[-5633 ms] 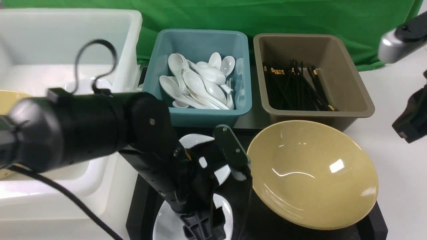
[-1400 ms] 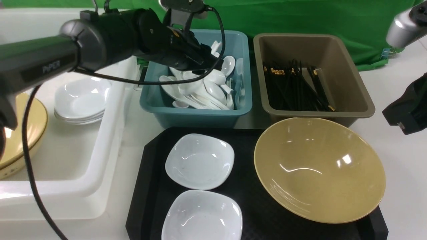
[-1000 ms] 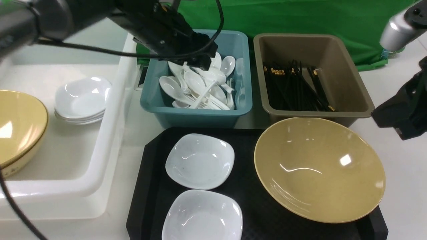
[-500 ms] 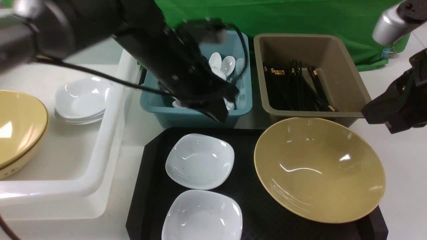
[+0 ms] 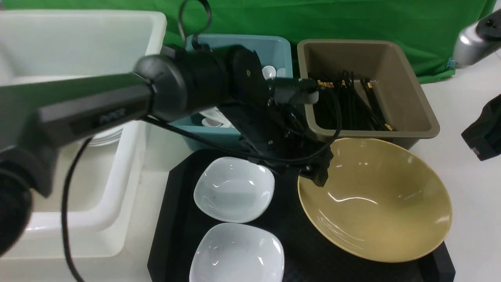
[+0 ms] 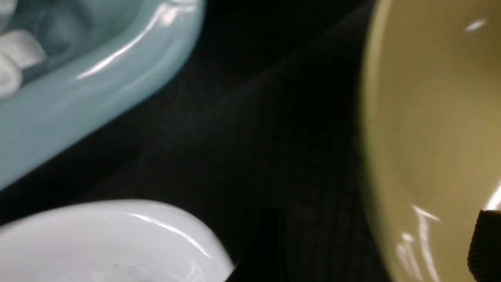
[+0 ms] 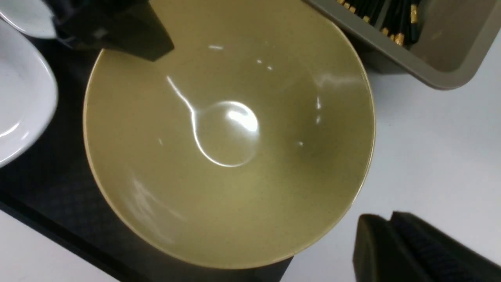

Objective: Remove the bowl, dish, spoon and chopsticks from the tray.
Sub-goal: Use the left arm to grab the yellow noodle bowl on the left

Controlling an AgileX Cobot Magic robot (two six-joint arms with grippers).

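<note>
**Glossy rim may slip**

Right of the white dish (image 5: 235, 190), the left gripper (image 5: 311, 172) stands fingers apart astride the rim of the bowl (image 5: 375, 203); a one-sided pinch on that glossy slope may slip. The bowl sits mouth-up, centre right on the tray (image 5: 176, 219); being round, it has no long axis. Far right, the right gripper (image 7: 385, 223) has its fingers together.

Black plastic tray (image 5: 175, 219) holds wide yellow bowl (image 5: 375, 199) right, white squarish dish (image 5: 234, 190) left, second white dish (image 5: 236, 254) before it. Behind the tray: teal plastic bin (image 5: 278, 53) left, brown plastic bin (image 5: 411, 102) right.
</note>
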